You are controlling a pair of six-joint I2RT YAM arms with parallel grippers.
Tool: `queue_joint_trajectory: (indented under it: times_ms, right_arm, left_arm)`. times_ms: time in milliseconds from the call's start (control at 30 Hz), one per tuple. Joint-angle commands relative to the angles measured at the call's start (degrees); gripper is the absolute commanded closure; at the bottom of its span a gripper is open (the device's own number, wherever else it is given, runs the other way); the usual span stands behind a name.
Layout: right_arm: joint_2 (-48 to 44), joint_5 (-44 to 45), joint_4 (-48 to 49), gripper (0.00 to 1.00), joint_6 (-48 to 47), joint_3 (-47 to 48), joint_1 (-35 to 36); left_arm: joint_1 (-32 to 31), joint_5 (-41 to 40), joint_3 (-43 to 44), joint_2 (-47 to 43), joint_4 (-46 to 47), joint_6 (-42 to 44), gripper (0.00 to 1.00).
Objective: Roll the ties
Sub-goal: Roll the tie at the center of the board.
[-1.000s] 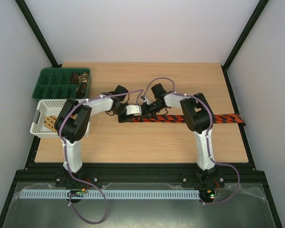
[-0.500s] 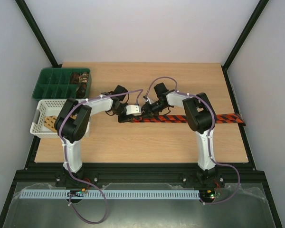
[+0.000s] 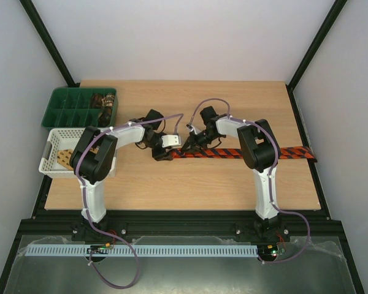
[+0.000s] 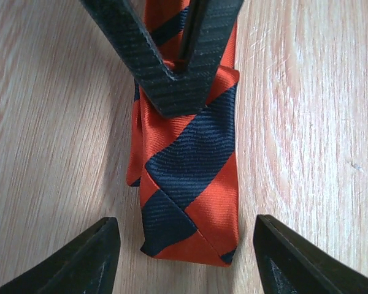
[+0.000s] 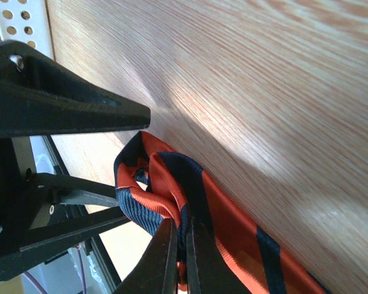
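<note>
A red-and-black striped tie [image 3: 245,152] lies across the table, its wide end at the right edge. Its narrow end is folded over into a small loop [image 5: 148,184]. My right gripper [image 5: 183,229] is shut on this folded end, pinching the layers together; it also shows in the top view [image 3: 187,147]. My left gripper [image 4: 185,223] is open, one finger on each side of the folded end [image 4: 190,184], not touching it. The right gripper's shut fingers [image 4: 172,79] press on the tie just beyond. The left gripper also shows in the top view [image 3: 164,154].
A green compartment tray [image 3: 67,107] at the back left holds a rolled brown tie [image 3: 103,100]. A white lattice basket [image 3: 52,160] at the left edge holds a tan patterned tie [image 3: 64,157]. The two arms meet near the table's middle.
My right gripper has moved slightly right, staying at the tie's narrow end, which now sits raised and folded. The left gripper has shifted slightly left.
</note>
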Motion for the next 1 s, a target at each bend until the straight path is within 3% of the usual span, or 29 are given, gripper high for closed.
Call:
queue_joint_trajectory:
  times_ms: [0,167,467,700,967]
  right_arm:
    - [-0.8,1.2,-5.3,0.99,-2.6,1.2,-0.4]
    - [0.3,3.4,-4.8,0.99,-3.4,0.5,-0.4]
    - [2.1,7.4,-4.6,0.99,-3.7,-1.0,-0.5]
    - [2.3,7.5,-4.4,0.99,-3.6,-1.2,-0.5]
    - [2.4,6.8,-4.2,0.98,-3.2,-1.2,-0.7]
  left_arm:
    - [0.3,1.6,-0.7,-1.8,0.5,1.1,0.35]
    - [0.3,1.0,-1.4,-1.1,0.6,1.8,0.25]
    - [0.5,2.2,-0.9,-0.9,-0.8,3.7,0.38]
    - [-0.4,5.2,1.5,-1.5,1.1,0.1,0.53]
    - [-3.2,7.4,4.9,-0.1,1.3,-3.1,0.59]
